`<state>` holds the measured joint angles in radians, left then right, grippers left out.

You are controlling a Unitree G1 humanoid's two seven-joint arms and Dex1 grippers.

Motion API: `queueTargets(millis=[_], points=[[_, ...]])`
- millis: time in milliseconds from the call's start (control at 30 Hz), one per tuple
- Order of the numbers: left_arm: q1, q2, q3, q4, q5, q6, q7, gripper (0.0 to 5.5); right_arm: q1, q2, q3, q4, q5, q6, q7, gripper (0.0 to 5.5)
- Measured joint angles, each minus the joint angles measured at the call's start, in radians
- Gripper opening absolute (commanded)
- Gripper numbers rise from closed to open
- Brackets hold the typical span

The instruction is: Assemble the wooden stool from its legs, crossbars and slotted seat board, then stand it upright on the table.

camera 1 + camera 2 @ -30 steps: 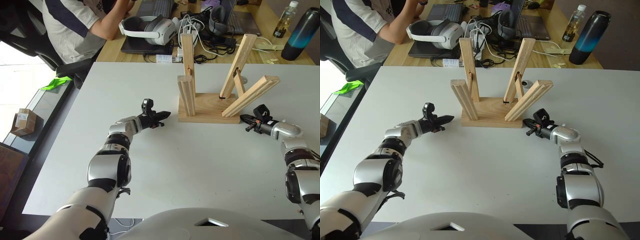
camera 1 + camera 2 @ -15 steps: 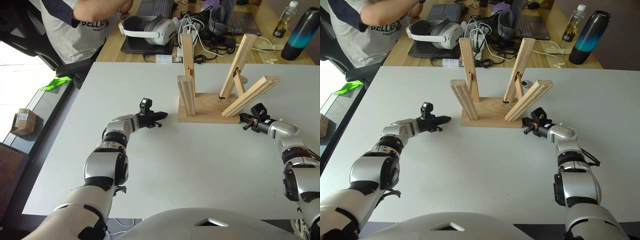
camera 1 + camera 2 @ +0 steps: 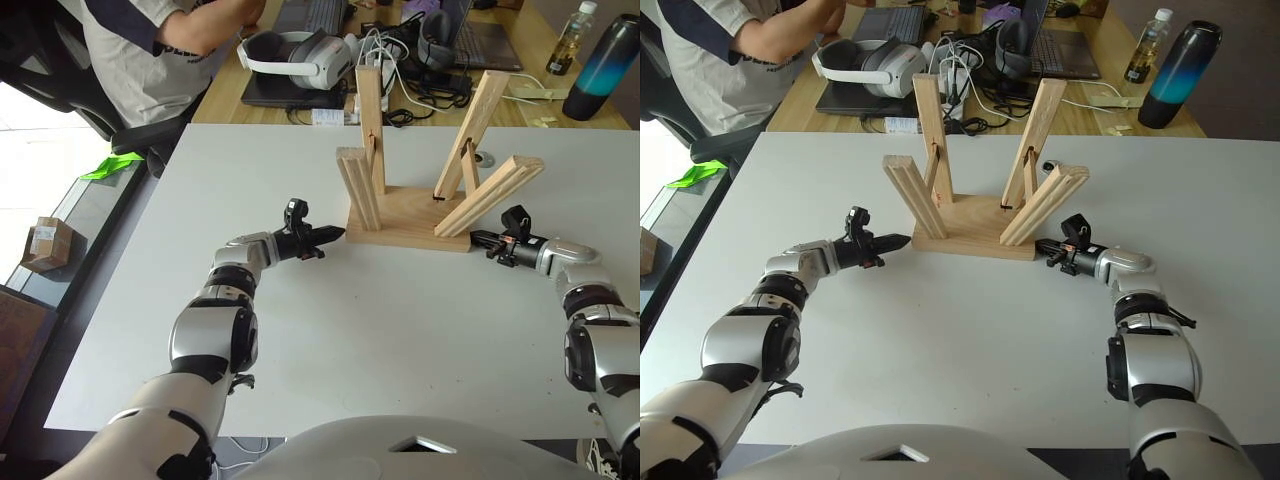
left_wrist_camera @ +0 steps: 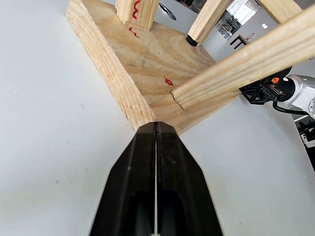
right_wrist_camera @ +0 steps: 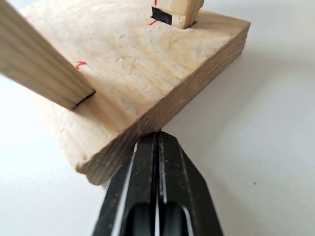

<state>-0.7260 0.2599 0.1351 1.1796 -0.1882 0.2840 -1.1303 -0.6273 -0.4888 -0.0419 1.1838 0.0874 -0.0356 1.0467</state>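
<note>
Left wrist view: jaws pinched closed, tips at seat board (image 4: 147,64) corner; right jaws likewise opposite. Stool (image 3: 400,212) inverted on tabletop (image 3: 400,340). I'd press both sides evenly, tips low.

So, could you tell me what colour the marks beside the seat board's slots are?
Red marks on the pale seat board, clearest in the left wrist view.

arms (image 3: 213,335): glossy silver shells, black joint bands | left gripper (image 3: 335,234), right gripper (image 3: 478,237): black tapered fingers (image 4: 140,187) | right wrist (image 3: 527,248): orange marking (image 4: 274,79), black cable (image 3: 1183,318)
</note>
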Motion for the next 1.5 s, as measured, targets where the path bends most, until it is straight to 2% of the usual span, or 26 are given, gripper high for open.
queueTargets(millis=[233, 433, 633, 767, 867, 1033, 1500], points=[[0.025, 0.006, -0.001, -0.029, -0.007, 0.019, -0.019, 0.03, 0.000, -0.008, 0.001, -0.009, 0.003, 0.030, 0.038, 0.00], [0.130, 0.026, -0.038, -0.156, -0.021, 0.100, -0.140, 0.03, 0.065, -0.041, 0.003, -0.094, 0.026, 0.087, 0.152, 0.00], [0.287, 0.068, -0.099, -0.433, -0.060, 0.249, -0.228, 0.03, 0.212, -0.088, 0.010, -0.326, 0.085, 0.232, 0.270, 0.00], [0.420, 0.095, -0.126, -0.728, -0.158, 0.405, -0.249, 0.03, 0.351, -0.119, 0.017, -0.558, 0.139, 0.372, 0.306, 0.00], [0.518, 0.123, -0.132, -0.933, -0.218, 0.507, -0.224, 0.03, 0.445, -0.148, 0.019, -0.723, 0.172, 0.471, 0.307, 0.00], [0.614, 0.158, -0.095, -1.142, -0.324, 0.614, -0.157, 0.03, 0.583, -0.189, 0.007, -0.960, 0.235, 0.608, 0.287, 0.00], [0.657, 0.200, -0.076, -1.270, -0.465, 0.661, -0.056, 0.03, 0.650, -0.211, -0.080, -1.106, 0.363, 0.768, 0.229, 0.00]])
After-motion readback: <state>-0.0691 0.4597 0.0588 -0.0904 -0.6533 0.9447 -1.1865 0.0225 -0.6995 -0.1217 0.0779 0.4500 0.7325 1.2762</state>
